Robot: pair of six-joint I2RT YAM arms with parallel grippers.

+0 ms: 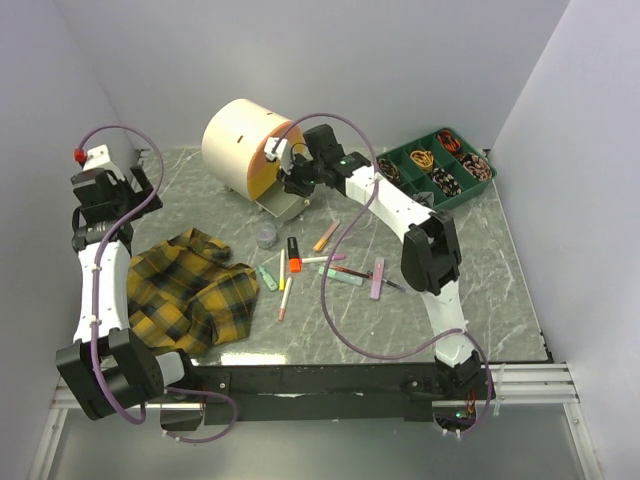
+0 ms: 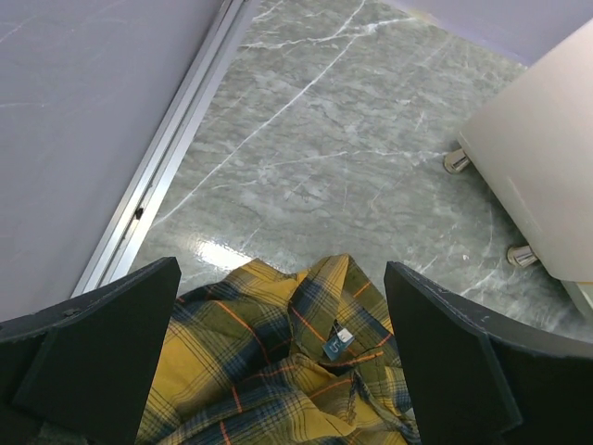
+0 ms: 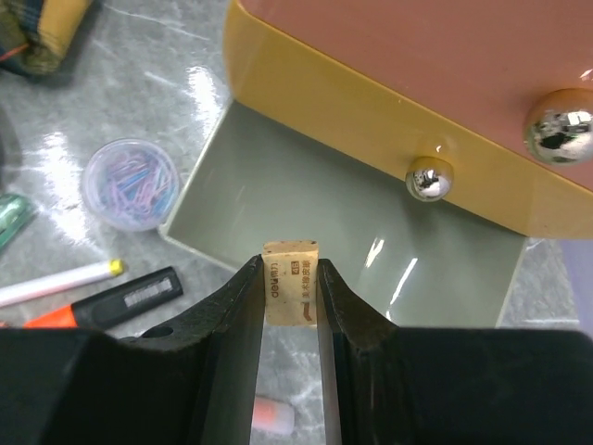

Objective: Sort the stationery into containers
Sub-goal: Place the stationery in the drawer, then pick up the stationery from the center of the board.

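Jaws of the right gripper are set narrow and pinch the small tan block, one on each side of it. The block is up off the tabletop. From the wrist camera it sits over the near edge of a grey tray. This tray sticks out at the foot of the cream chest. Just behind the tray is the yellow drawer with a small shiny knob. The orange drawer is beside it with a bigger shiny knob.

The clear round pot stands on the tabletop, just beside the tray's left corner. Near it lie an orange marker and a white pen. More pens and markers lie spread out in the middle of the tabletop, well apart from the chest.

The left gripper has its jaws wide apart and holds nothing. It hangs over the yellow and black plaid cloth, which lies crumpled on the left side of the tabletop.
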